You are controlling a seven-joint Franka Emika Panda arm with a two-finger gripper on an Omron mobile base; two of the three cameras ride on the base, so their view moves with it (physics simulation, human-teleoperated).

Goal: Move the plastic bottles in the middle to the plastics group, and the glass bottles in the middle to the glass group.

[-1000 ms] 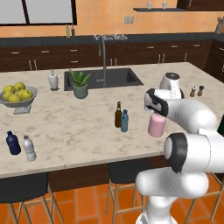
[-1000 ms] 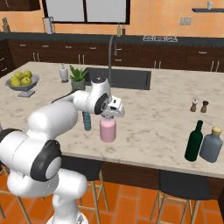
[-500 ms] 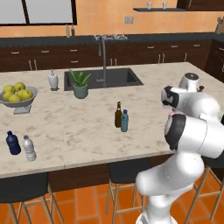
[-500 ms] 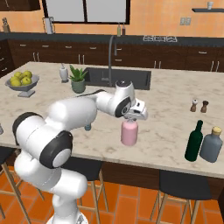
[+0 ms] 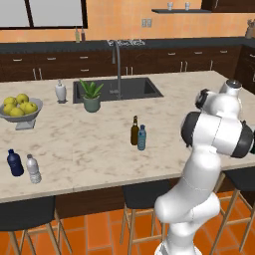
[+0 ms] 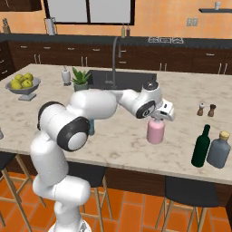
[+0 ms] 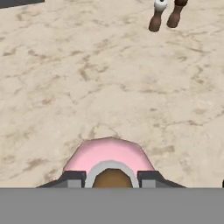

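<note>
A grey bowl (image 5: 22, 115) at the counter's left end held yellow fruit (image 5: 19, 104), and a pot (image 5: 91, 103) by the sink (image 5: 119, 88) held a green plant. The gripper (image 6: 159, 117) was clamped on the neck of the pink bottle (image 6: 155, 131) (squat, brown-topped), holding it upright over the counter (image 6: 118, 136), left of the green bottle (image 6: 200, 147) and a grey one (image 6: 219, 150). The brown bottle (image 5: 134, 131) and teal bottle (image 5: 142, 138) stood mid-counter. Bare marble lay between the pink bottle and the shakers (image 6: 206, 109).
</note>
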